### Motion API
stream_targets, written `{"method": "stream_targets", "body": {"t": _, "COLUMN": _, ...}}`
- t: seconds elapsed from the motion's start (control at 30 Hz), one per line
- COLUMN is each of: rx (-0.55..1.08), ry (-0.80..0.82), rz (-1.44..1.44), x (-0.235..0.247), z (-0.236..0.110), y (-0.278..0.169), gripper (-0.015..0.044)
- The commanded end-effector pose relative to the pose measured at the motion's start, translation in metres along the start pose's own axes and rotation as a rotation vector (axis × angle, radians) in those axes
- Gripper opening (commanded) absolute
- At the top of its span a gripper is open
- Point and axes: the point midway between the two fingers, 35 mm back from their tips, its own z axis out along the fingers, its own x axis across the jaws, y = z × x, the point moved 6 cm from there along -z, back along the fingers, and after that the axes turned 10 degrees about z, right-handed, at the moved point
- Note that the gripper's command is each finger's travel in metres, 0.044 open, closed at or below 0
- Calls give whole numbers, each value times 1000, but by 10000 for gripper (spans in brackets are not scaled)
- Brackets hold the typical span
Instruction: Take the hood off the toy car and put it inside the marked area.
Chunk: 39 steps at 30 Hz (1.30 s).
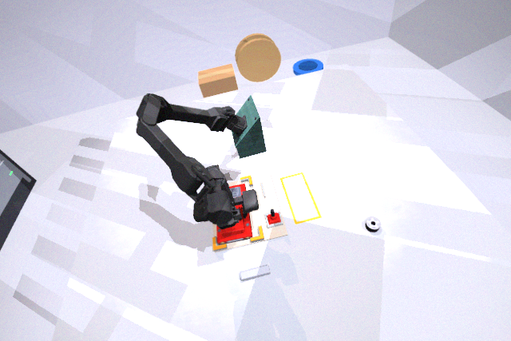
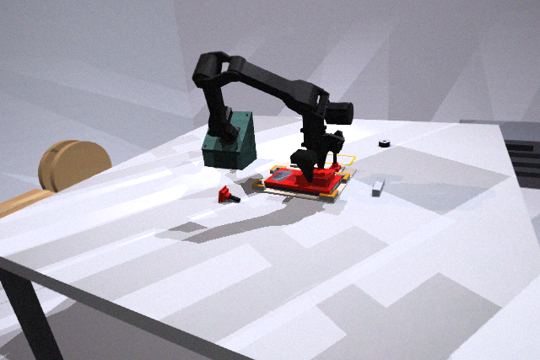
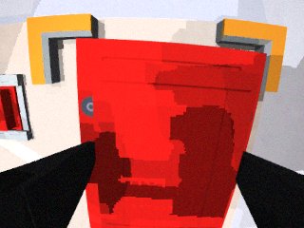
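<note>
The red toy car (image 1: pixel 235 235) (image 2: pixel 300 185) sits on a pale board with orange corner brackets (image 1: pixel 218 245) (image 3: pixel 59 28). Its flat red hood (image 3: pixel 165 102) fills the wrist view. My gripper (image 3: pixel 165 154) (image 2: pixel 311 174) is low over the car and open. One black finger stands close at each long side of the hood, and I cannot tell if they touch it. In the top view the wrist hides the fingers. The marked area is a yellow rectangle (image 1: pixel 311 196) (image 2: pixel 344 155) on the table just right of the board.
A small red knob piece (image 1: pixel 272 217) (image 3: pixel 9 108) stands on the board beside the car. A red bolt (image 2: pixel 226 195), a grey bar (image 1: pixel 254 271) (image 2: pixel 378 185) and a black ring (image 1: pixel 372 224) (image 2: pixel 383 143) lie on the table. The green arm base (image 1: pixel 249 135), a box (image 1: pixel 217 80), a wooden disc (image 1: pixel 258 57) and a blue ring (image 1: pixel 307 66) are behind.
</note>
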Motion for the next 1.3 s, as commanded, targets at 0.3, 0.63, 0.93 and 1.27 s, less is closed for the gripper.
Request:
{"method": "stream_targets", "body": {"t": 0.3, "rx": 0, "ry": 0, "rz": 1, "x": 0, "z": 0, "y": 0, "gripper": 222}}
{"method": "stream_targets", "body": {"t": 0.63, "rx": 1, "ry": 1, "rz": 1, "x": 0, "z": -6, "y": 0, "gripper": 0}}
{"method": "stream_targets", "body": {"t": 0.93, "rx": 1, "ry": 1, "rz": 1, "x": 0, "z": -12, "y": 0, "gripper": 0}}
{"method": "stream_targets", "body": {"t": 1.27, "rx": 1, "ry": 1, "rz": 0, "x": 0, "z": -18, "y": 0, "gripper": 0}}
